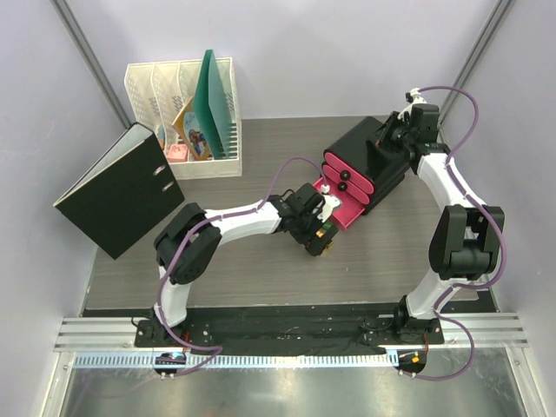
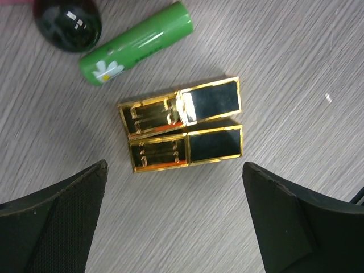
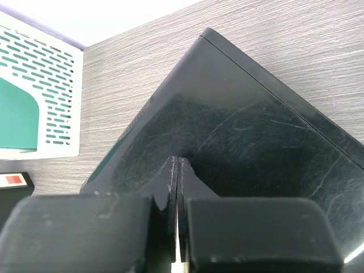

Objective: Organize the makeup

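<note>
1. Surface: grey wood-grain table [image 1: 261, 269] with pale walls close on the left, right and back. An aluminium rail [image 1: 287, 334] runs along the near edge, where both arm bases are bolted.
2. Far left corner: a white file rack [image 1: 178, 122] holds a green folder [image 1: 211, 95]. A black binder [image 1: 117, 191] stands tilted at the table's left edge.
3. Far right of centre: the black box with pink drawers [image 1: 365, 169] sits at an angle. Its lowest drawer looks pulled out toward the middle of the table.
4. Left gripper [image 2: 175, 182]: the jaws are spread wide with nothing between them, and it hangs over the table just in front of the drawers.
5. Makeup, from the left wrist view: two gold-and-black cases [image 2: 181, 128] lie flat on the table side by side, long sides touching. They sit just ahead of the fingertips, and neither finger touches them.
6. A small green tube [image 2: 136, 42] lies tilted just beyond the cases. A black round drawer knob is near its flowered end, cut off by the edge of the view. I cannot find the other makeup items in any view.
7. Right gripper [image 3: 177, 187]: the fingers are pressed together and hold nothing. It sits over the box's glossy lid at the far side. I cannot tell whether it touches the lid.
8. Open room: bare tabletop lies along the near strip between the two bases and left of the left forearm.
</note>
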### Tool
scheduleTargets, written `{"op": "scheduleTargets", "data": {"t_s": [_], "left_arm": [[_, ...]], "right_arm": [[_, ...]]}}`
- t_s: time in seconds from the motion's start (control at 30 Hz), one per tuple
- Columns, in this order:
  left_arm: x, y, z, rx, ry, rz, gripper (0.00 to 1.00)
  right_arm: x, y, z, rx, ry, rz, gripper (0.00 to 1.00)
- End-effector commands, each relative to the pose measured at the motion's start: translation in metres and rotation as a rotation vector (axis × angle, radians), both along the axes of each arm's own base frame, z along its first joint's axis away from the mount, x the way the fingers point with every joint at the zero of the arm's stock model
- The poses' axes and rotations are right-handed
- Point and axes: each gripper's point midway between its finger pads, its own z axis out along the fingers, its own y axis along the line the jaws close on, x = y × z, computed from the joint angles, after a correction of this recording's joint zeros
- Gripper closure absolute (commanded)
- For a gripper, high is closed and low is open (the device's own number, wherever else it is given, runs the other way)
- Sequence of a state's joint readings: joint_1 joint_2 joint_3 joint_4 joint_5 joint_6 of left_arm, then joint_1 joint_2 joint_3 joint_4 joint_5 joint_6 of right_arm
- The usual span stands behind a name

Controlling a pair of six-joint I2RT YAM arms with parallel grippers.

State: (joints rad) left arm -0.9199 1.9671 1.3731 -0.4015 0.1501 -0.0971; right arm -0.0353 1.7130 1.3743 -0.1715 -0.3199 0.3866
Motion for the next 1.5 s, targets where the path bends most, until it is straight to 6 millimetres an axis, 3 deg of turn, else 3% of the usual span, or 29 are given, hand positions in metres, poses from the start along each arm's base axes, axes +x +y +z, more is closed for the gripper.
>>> {"op": "scheduleTargets", "data": {"t_s": [0.0,0.3,0.37,0.47,0.5,0.6,0.77,0.9,1.23,1.47], "left_arm": [[-0.002,-0.023,0.005,-0.049,0.004,-0.03,0.0],[0.001,-0.032,-0.014,-0.021,0.019,-0.01,0.01],[0.001,-0.032,-0.02,-0.006,0.024,-0.012,0.05],[0.001,-0.031,-0.024,0.01,0.034,-0.017,0.2],[0.001,-0.031,-0.024,0.011,0.038,-0.02,0.34],[-0.004,-0.026,-0.026,0.023,0.052,-0.026,0.52],[-0.01,-0.016,-0.024,0.038,0.046,-0.035,0.68],[-0.01,-0.005,-0.015,0.058,0.022,-0.027,0.78],[0.014,0.003,0.042,0.061,-0.138,-0.006,0.88],[0.049,-0.017,0.086,-0.016,-0.261,0.029,0.95]], "right_arm": [[-0.068,-0.004,-0.109,-0.062,0.425,0.007,0.99],[-0.068,-0.004,-0.11,-0.061,0.425,0.008,0.99],[-0.068,-0.004,-0.11,-0.062,0.425,0.005,0.99],[-0.069,-0.005,-0.109,-0.064,0.425,0.005,0.99],[-0.068,-0.005,-0.109,-0.064,0.423,0.005,0.99],[-0.068,-0.005,-0.109,-0.066,0.422,0.003,0.99],[-0.067,-0.005,-0.11,-0.067,0.424,0.007,0.99],[-0.068,-0.005,-0.111,-0.062,0.428,0.003,0.99],[-0.068,-0.003,-0.112,-0.056,0.43,0.01,0.99],[-0.07,-0.003,-0.115,-0.061,0.437,0.008,0.99]]}}
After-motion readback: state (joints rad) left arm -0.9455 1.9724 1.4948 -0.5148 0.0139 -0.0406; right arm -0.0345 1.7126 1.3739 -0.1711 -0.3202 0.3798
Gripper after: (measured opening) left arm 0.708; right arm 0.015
